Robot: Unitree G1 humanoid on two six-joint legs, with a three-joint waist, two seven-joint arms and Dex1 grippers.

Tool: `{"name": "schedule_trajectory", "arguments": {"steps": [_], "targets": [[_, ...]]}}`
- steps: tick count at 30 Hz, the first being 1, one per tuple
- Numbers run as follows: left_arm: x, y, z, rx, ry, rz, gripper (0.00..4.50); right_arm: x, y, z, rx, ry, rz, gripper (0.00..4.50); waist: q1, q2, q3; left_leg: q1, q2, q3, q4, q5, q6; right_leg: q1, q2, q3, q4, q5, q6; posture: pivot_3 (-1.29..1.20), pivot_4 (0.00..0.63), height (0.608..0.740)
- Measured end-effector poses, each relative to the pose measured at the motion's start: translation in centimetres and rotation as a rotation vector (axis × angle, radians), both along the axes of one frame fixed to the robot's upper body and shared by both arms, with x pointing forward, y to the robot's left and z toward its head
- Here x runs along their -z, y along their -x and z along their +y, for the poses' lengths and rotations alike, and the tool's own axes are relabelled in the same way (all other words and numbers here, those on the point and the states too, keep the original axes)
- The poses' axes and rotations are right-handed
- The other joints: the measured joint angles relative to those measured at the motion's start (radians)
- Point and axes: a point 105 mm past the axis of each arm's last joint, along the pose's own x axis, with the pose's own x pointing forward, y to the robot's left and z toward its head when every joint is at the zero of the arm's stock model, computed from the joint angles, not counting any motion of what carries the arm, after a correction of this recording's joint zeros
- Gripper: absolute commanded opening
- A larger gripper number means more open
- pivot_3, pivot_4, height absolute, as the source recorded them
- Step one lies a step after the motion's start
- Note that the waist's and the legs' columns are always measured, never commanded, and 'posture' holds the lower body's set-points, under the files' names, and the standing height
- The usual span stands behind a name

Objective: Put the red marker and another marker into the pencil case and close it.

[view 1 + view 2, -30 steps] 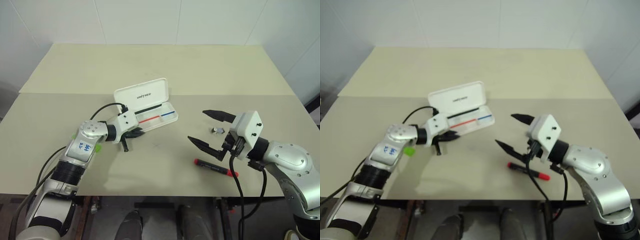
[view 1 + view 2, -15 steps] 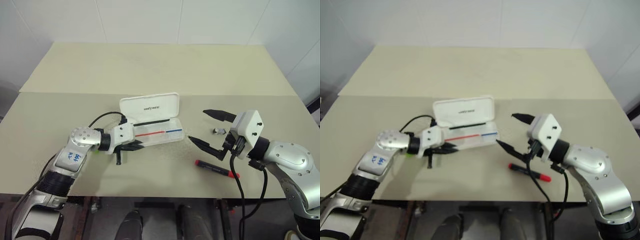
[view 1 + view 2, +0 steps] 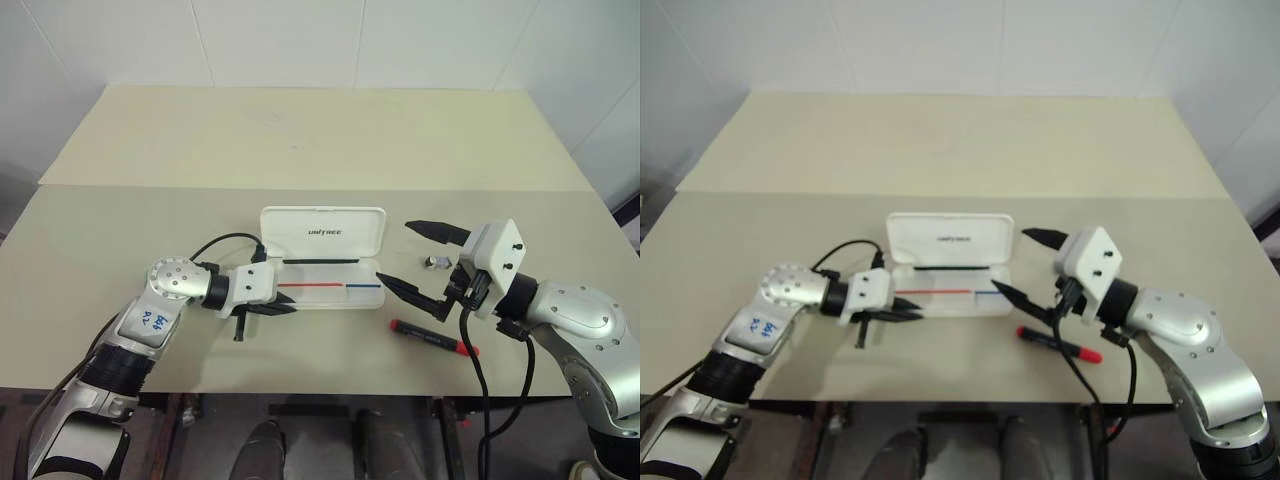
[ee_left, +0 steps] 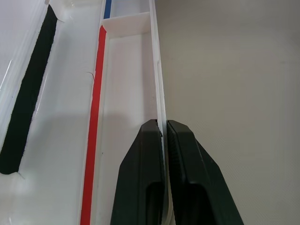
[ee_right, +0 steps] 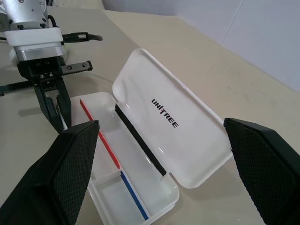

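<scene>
Pale tabletop in a white-walled corner

Was a wide beige table (image 3: 300, 130), matte and plain, made of two boards joined along a straight seam (image 3: 150, 187) running across from side to side. Stood against a white wall (image 3: 300, 40) of large smooth panels with thin joints between them. Had more white wall on both sides, meeting the back one at soft angles. Was lit evenly from above, with only soft, short shadows on the surface. Showed a dark strip of floor (image 3: 200, 420) under the near edge, too dim to tell more.
</scene>
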Motion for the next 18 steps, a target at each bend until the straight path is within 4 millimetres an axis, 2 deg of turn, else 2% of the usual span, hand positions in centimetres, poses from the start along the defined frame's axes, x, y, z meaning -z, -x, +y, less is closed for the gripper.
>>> {"name": "schedule_trajectory", "arguments": {"steps": [4, 9, 13, 16, 18], "targets": [[0.2, 0.0, -0.2, -0.001, 0.007, 0.008, 2.08, -0.1, -0.1, -0.1, 0.005, 0.0, 0.003, 4.5, 0.0, 0.0, 0.0, 0.0, 0.0, 0.0, 0.0, 0.0, 0.0, 0.0, 0.0, 0.0, 0.0, 0.0, 0.0, 0.0, 0.15, 0.74], [-0.5, 0.4, -0.6, 0.003, 0.029, 0.034, 2.08, -0.4, -0.1, 0.0, 0.003, 0.0, -0.011, 4.5, -0.001, 0.0, 0.0, 0.0, 0.0, 0.0, 0.0, 0.0, 0.0, 0.0, 0.0, 0.0, 0.0, 0.0, 0.0, 0.0, 0.15, 0.74], [-2.6, 1.9, -0.3, 0.035, 0.07, 0.031, 2.08, -0.4, -0.3, 0.1, 0.0, -0.003, -0.009, 4.5, -0.003, 0.0, 0.0, 0.0, 0.001, 0.0, -0.001, 0.0, 0.0, 0.0, 0.0, 0.0, 0.0, 0.0, 0.0, 0.0, 0.15, 0.74], [-3.9, 2.5, 0.4, 0.027, 0.1, 0.022, 2.64, -0.2, -0.3, 0.3, -0.012, -0.005, -0.001, 4.5, -0.001, 0.0, 0.0, 0.0, 0.0, 0.0, 0.0, 0.0, 0.0, 0.0, 0.0, 0.0, 0.0, 0.0, 0.0, 0.0, 0.15, 0.74], [-4.7, 2.9, 1.0, 0.017, 0.129, 0.011, 3.29, -0.1, -0.4, 0.3, -0.019, -0.006, 0.004, 4.5, -0.002, 0.0, 0.0, 0.0, 0.001, 0.0, 0.0, 0.0, 0.0, 0.0, 0.0, 0.0, 0.0, 0.0, 0.0, 0.0, 0.15, 0.74]]}}
